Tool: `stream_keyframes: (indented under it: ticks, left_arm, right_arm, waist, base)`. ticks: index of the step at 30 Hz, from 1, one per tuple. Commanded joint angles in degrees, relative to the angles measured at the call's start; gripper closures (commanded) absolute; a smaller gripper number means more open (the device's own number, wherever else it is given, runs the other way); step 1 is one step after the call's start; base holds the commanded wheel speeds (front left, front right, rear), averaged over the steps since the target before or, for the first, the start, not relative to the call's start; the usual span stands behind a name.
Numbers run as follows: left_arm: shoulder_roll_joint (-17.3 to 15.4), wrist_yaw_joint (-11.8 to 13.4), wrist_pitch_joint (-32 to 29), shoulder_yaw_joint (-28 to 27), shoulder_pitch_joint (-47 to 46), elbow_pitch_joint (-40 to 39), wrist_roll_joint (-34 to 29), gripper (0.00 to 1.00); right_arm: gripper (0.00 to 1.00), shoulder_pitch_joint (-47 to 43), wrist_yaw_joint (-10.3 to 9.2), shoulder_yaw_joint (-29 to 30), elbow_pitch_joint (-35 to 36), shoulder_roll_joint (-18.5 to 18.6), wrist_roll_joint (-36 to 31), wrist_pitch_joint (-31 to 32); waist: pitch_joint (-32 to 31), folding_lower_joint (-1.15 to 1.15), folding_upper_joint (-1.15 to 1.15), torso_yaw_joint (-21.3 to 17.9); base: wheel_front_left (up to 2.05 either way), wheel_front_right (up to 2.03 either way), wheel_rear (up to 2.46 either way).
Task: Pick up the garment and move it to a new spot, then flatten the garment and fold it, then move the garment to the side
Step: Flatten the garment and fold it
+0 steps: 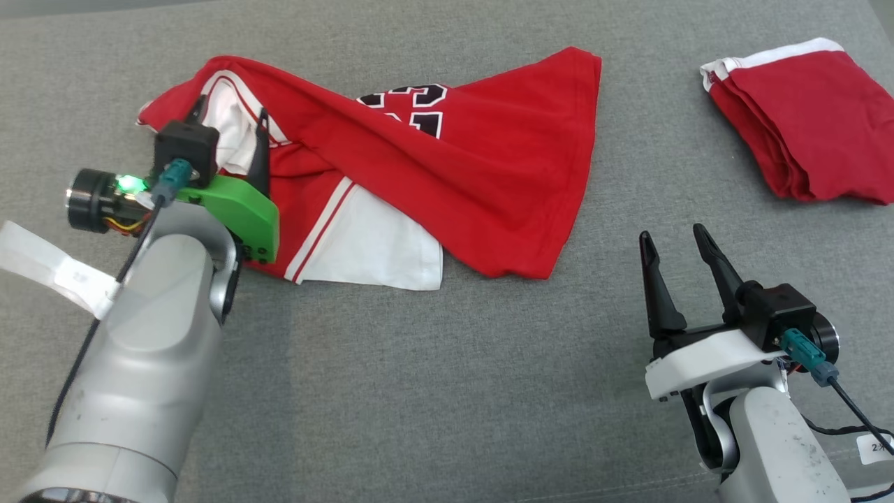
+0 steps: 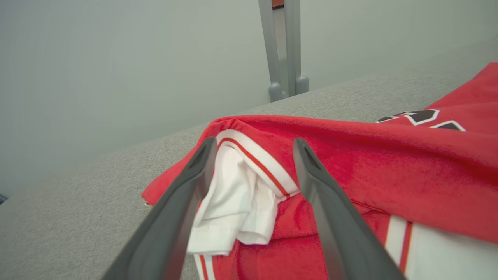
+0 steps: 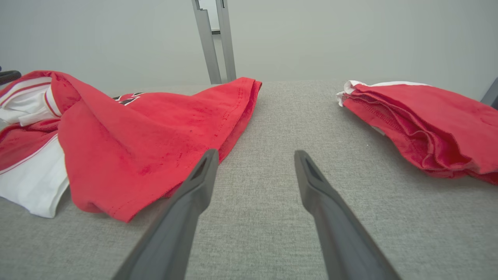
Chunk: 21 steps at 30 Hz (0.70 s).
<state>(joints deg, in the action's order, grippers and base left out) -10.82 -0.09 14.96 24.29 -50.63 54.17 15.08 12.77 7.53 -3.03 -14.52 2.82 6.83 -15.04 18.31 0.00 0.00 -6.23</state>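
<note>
left tool (image 1: 231, 110) is released, its dark fingers (image 2: 186, 202) spread wide and clamping nothing. it sits low over the left end of the red jersey (image 1: 489, 175), and right between those fingers lies a bunched white fold of the cloth. a white band with a thin red stripe curves just beyond the tips. the one finger looks to brush the white fold, but whether it really touches, can't tell. behind the fingers there's a green bracket (image 1: 244, 213) on the wrist, with a small green light (image 1: 127, 184) glowing beside it.

from this tool the jersey runs off to the right, rumpled and twisted, lying on the grey tabletop (image 1: 447, 391). a white panel (image 1: 380, 251) edged with red and white stripes pokes out on the near side. further along, black numerals (image 1: 412, 112) outlined in white are half swallowed by a fold, and the hem is draped at the far right end.

now the right tool (image 1: 671, 233): also released, fingers apart, holding nothing, on a white bracket (image 1: 698, 360). it hovers over bare tabletop, well apart from the jersey, whose hem corner lies ahead and to its left. ahead and to its right sits a folded red garment (image 1: 803, 119) with a white band along its far edge, lying apart from the jersey. past the tabletop's far edge, two grey posts (image 3: 216, 42) stand against a pale wall (image 3: 350, 35).
</note>
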Motion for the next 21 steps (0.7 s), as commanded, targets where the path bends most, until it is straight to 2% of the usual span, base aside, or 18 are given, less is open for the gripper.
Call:
stream_keyframes:
  ticks: [1, 8, 20, 21]
  left_arm:
    - [0.5, -0.5, 0.2, 0.4, 1.9, -0.7, 0.1, 0.00]
    - [1.6, -1.4, -1.0, 1.2, 3.9, 2.6, 1.2, 0.00]
    - [-0.6, -2.2, -1.5, 0.5, 0.3, 8.6, 2.5, 0.00]
    - [-0.7, -2.2, -1.4, 0.4, 0.0, 8.9, 2.7, 0.04]
  right_arm:
    - [0.00, -0.9, -0.09, -0.1, -0.2, 0.1, -0.3, -0.2]
    - [0.00, -0.6, -0.09, -0.6, 0.3, 0.2, -0.2, -0.2]
    - [0.00, 0.2, -0.09, 0.2, 0.7, 0.1, -0.3, -0.2]
    - [0.00, 0.2, -0.09, 0.2, 0.7, 0.1, -0.3, -0.2]
  waist:
    - [-2.0, 0.00, 0.00, 1.6]
    - [-0.9, 0.00, 0.00, -0.1]
    - [2.1, 0.00, 0.00, -3.1]
    - [2.2, 0.00, 0.00, -3.2]
  base:
    - [0.00, 0.00, 0.00]
    - [0.00, 0.00, 0.00]
    - [0.00, 0.00, 0.00]
    - [0.00, 0.00, 0.00]
